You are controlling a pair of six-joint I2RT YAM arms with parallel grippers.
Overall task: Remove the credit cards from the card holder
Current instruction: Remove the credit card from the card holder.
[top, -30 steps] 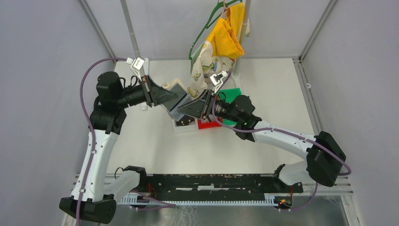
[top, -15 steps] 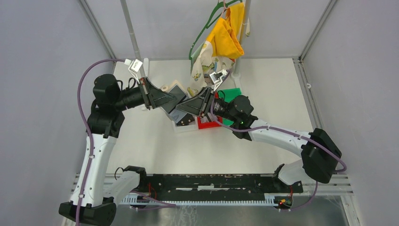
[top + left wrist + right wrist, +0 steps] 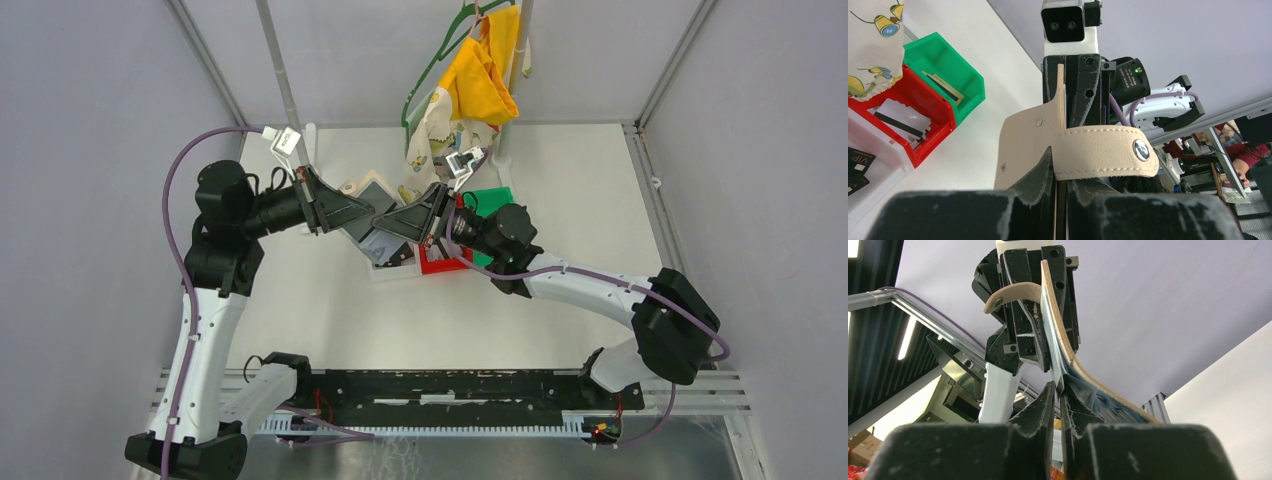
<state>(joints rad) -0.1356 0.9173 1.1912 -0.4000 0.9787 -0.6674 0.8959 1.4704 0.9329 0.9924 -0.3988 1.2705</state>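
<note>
- The left gripper jaws clamp the card holder aloft near the red bin; this braces it for extraction.
- The right gripper jaws pinch nearly together on the clear sleeve edge; you cannot tell whether a credit card is caught.

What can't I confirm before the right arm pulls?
Card or only clear sleeve in the right pincer: right wrist view, its fingers cover the pinch.
Cards left in the card holder: top view, both arms overlap it.
White bin contents: left wrist view, cut by the edge.
</note>
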